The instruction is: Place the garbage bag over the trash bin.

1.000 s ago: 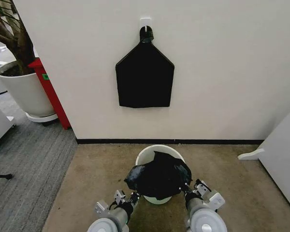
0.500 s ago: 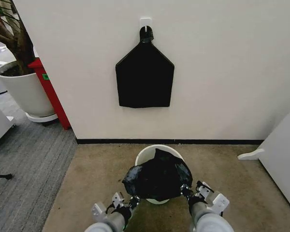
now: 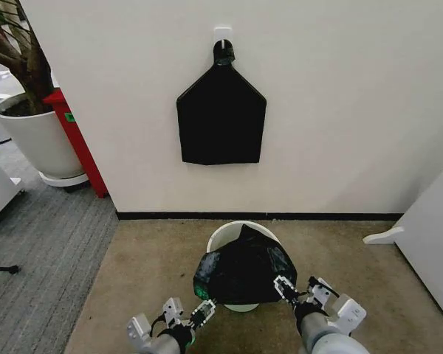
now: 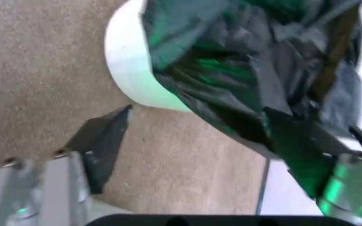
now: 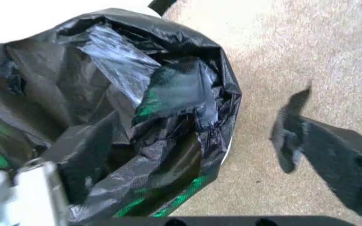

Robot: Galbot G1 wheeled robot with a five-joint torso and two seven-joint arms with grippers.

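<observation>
- Head view. The trash bin (image 3: 223,237) is seen on the carpet close to the wall, under a flat black bundle (image 3: 221,118) hung from a hook. The garbage bag (image 3: 244,270) is draped over the near part of the bin's mouth, with the far rim left bare. The left gripper (image 3: 204,310) is placed at the bag's lower left edge and the right gripper (image 3: 283,288) at its lower right edge; from this view it cannot be told whether the bag's film is pinched.

- Left wrist view. The left gripper's (image 4: 193,136) jaws are shown spread wide. One finger is seen over bare carpet, apart from the bin's wall (image 4: 127,61); the other lies against the hanging bag (image 4: 256,70). Nothing is clamped between them.

- Right wrist view. The right gripper's (image 5: 168,174) jaws are likewise shown parted. The dark finger is held over carpet, clear of the bag (image 5: 124,108); the pale finger is beside the crumpled plastic. No hold is evident.

- Risk, as judged from these views. The bag is only loosely laid and bunched toward one side, so it could be expected to slide off or sag into the bin if it were brushed by a finger. Since the far rim is uncovered, the task is judged incomplete.
</observation>
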